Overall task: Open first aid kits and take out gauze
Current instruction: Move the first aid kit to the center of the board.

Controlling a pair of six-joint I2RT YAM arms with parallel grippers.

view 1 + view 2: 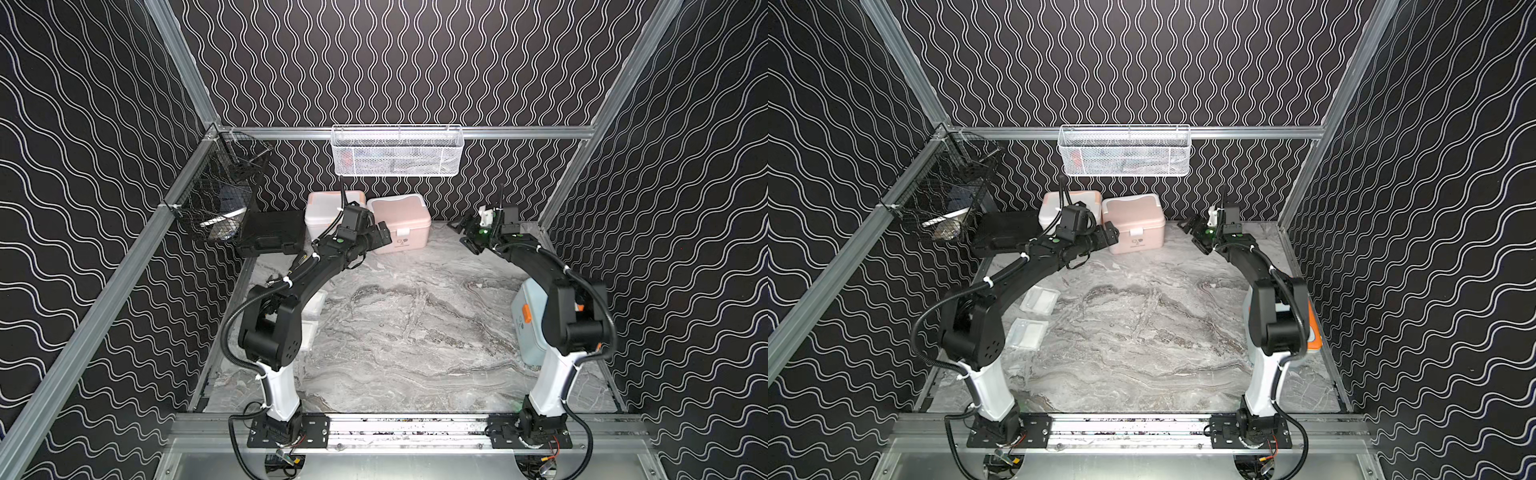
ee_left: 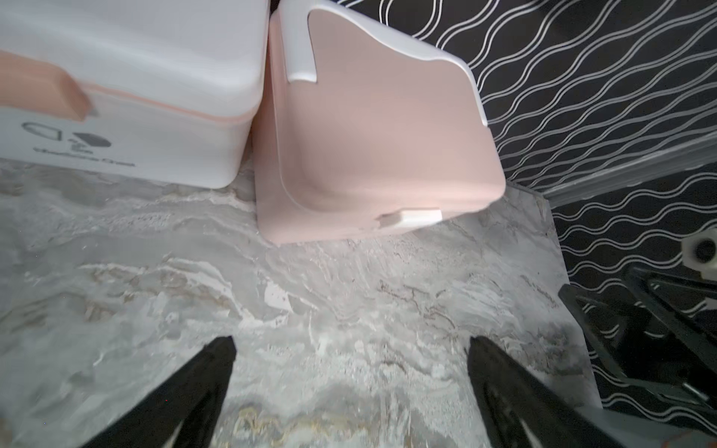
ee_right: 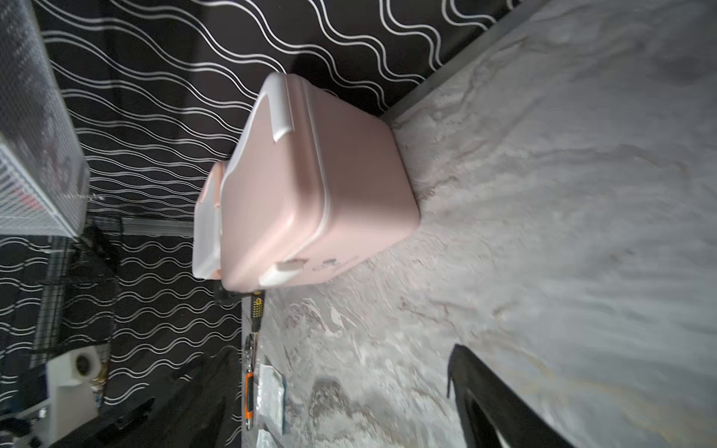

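Marbled counter (image 1: pixel 407 324) floors the cell in both top views, with wavy black walls around it. At the back the pink kit (image 1: pixel 401 224) stands closed, touching the white kit (image 1: pixel 328 210); the blue kit (image 1: pixel 525 328) sits by the right arm's base. In a top view two gauze packets (image 1: pixel 1040 299) lie loose beside the left arm. Both arms stretch toward the back with elbows bent. The left end effector (image 1: pixel 384 237) is just in front of the pink kit and the right end effector (image 1: pixel 465 237) stands apart on its other side, both spread and empty. From the left wrist, the spread fingertips (image 2: pixel 221 357) frame bare counter short of the white latch (image 2: pixel 413 219). From the right wrist, the pink kit's lid sits flush on its base. Opening this kit seems to be the step in hand. Next, I judge, one side must steady the box while the other lifts the latch.
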